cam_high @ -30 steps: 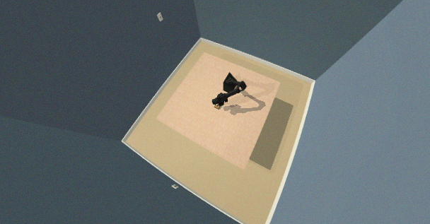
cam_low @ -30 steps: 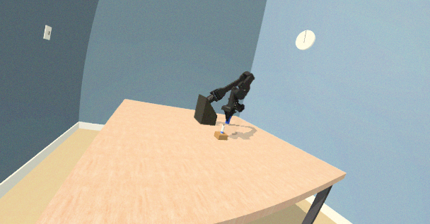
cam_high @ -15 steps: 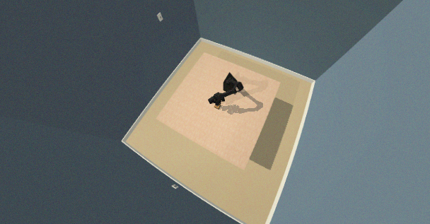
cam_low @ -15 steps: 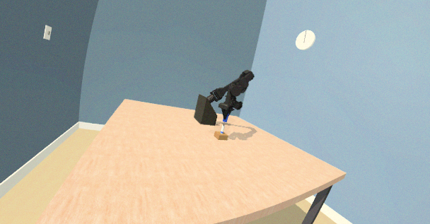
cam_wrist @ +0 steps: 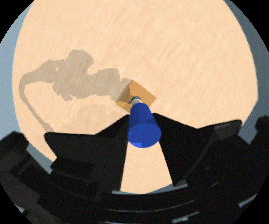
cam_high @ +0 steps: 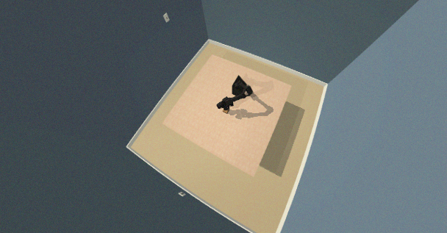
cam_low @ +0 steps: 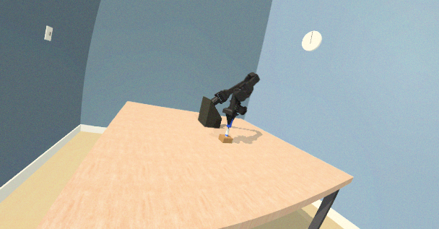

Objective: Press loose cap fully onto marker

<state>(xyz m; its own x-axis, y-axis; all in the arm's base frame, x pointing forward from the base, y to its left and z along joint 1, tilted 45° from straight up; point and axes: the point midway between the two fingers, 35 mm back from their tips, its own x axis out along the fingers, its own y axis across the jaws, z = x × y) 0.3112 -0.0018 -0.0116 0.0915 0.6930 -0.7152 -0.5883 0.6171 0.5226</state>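
My gripper (cam_low: 229, 121) (cam_wrist: 141, 116) is shut on the blue cap (cam_low: 229, 125) (cam_wrist: 144, 132), which points down. The white marker (cam_low: 227, 131) stands upright in the brown holder block (cam_low: 225, 139) (cam_wrist: 144, 93) (cam_high: 226, 111). In the exterior view the cap is directly above the marker's top, and I cannot tell whether they touch. In the wrist view the cap's far end overlaps the marker's tip and hides most of the marker; only a small grey-white part shows beyond the cap.
The black arm base (cam_high: 239, 86) (cam_low: 209, 113) stands on the wooden table (cam_high: 206, 128) (cam_low: 162, 162) behind the block. The arm's shadow falls on the table beside the block. A round clock (cam_low: 312, 40) hangs on the wall.
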